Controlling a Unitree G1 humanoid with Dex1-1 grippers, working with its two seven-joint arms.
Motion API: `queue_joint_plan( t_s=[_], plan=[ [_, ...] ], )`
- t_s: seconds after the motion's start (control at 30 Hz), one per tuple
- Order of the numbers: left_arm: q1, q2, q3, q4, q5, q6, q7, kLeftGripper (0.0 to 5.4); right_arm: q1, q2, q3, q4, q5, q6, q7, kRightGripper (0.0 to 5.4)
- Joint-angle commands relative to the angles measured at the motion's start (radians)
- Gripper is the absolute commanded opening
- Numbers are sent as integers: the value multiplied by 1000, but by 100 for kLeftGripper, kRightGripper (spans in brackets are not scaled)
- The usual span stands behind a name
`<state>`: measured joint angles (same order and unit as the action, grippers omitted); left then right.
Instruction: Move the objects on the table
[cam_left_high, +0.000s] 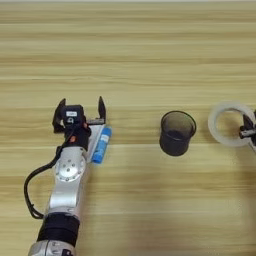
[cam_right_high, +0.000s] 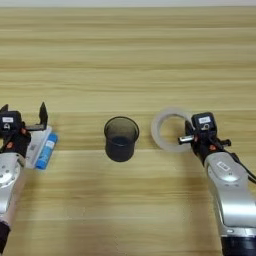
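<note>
The tape ring (cam_right_high: 171, 130) is held off the table toward the counter's (cam_right_high: 130, 60) right edge, just right of the dark cup (cam_right_high: 121, 138). The right tool (cam_right_high: 189, 134) is closed on the ring's right rim, one finger seemingly inside the hole. The grip is best kept firm and the ring lifted clear of the cup. The left tool (cam_left_high: 81, 114) is parked open near the left edge, above a blue-capped tube (cam_left_high: 102, 145).

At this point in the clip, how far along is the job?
Early. Only the tape ring looks lifted so far: the cup stands mid-table and a blue tube lies by the left gripper, whose fingers are open and empty. In hand: the right gripper holds the tape ring's right rim. Carrying the ring is left.
</note>
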<state>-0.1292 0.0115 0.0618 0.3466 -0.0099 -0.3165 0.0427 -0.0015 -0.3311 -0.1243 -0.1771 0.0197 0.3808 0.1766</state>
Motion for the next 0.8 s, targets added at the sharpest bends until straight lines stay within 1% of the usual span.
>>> queue_joint_plan(
  t_s=[0.03, 0.13, 0.2, 0.33, 0.43, 0.63, 0.73, 0.8],
  plan=[
    [-6, -2, -5, 1, 5, 2, -2, 540, -30, -2, -9, -38, -6, -27, -9, 109],
    [-3, -4, -7, -10, 3, 5, -4, 540, -35, -3, -10, -55, -9, -28, -10, 109],
    [9, -12, -27, -76, -4, 28, -22, 540, -43, -6, -11, -79, -14, -30, -13, 109],
    [36, -23, -88, -199, 11, 86, -56, 540, -50, -4, -11, -108, -17, -25, -14, 109],
    [54, -27, -126, -283, 11, 138, -79, 540, -51, -2, -11, -131, -18, -21, -16, 109],
    [81, -32, -188, -418, -12, 241, -136, 540, -58, 5, -5, -182, -17, -3, -20, 109],
    [98, -30, -244, -489, -27, 301, -189, 540, -63, 12, 2, -215, -18, 7, -22, 109],
    [105, -26, -283, -524, -21, 326, -212, 540, -68, 17, 9, -244, -17, 14, -22, 109]
  ],
)
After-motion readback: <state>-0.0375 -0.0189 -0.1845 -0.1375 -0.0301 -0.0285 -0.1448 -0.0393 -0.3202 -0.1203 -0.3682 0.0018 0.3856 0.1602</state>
